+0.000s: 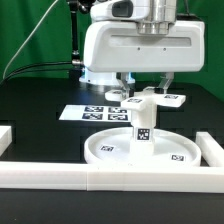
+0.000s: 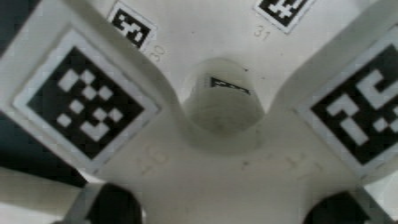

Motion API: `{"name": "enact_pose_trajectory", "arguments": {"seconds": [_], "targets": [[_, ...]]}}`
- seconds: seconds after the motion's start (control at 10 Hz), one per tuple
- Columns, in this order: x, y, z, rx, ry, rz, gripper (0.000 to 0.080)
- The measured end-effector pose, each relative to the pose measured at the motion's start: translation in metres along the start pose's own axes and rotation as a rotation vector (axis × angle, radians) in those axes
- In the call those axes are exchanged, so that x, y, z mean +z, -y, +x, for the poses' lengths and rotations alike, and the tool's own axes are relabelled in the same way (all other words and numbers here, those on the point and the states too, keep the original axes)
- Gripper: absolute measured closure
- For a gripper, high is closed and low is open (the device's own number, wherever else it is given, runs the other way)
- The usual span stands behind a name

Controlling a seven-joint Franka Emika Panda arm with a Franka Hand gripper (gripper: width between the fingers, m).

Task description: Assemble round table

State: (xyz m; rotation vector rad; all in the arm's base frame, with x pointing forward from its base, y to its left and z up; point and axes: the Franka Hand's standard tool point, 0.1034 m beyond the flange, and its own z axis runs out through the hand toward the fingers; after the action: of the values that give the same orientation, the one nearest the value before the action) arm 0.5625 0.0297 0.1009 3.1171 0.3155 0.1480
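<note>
Black desk [image 1: 40, 125] at center frame: pincer [image 1: 142, 97] gripped the stiff, light cross-shaped piece [image 1: 145, 101] over the leg [image 1: 142, 125], likely slippery plastic.

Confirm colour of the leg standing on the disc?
White leg with a black-and-white square tag; exterior view.

upright leg [image 1: 142, 122] blocks disc [image 1: 110, 149] centre, border bars [image 1: 120, 179] fence the front
</note>
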Motion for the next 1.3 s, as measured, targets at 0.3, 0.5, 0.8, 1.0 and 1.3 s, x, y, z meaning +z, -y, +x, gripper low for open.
{"name": "enact_pose_trajectory", "arguments": {"seconds": [0.3,0.5,0.8,1.0,1.3], "targets": [[-0.0004,0.0056,0.0010,0.276,-0.002,0.006,0.0357],[0.0000,0.0062,0.0015,0.375,-0.021,-0.005,0.0357],[-0.0005,0.0058,0.0008,0.545,-0.019,-0.001,0.0357],[-0.0006,0.0059,0.0008,0.624,-0.018,0.004,0.0357],[-0.0003,0.0063,0.0002,0.959,-0.007,0.065,0.0357]]}}
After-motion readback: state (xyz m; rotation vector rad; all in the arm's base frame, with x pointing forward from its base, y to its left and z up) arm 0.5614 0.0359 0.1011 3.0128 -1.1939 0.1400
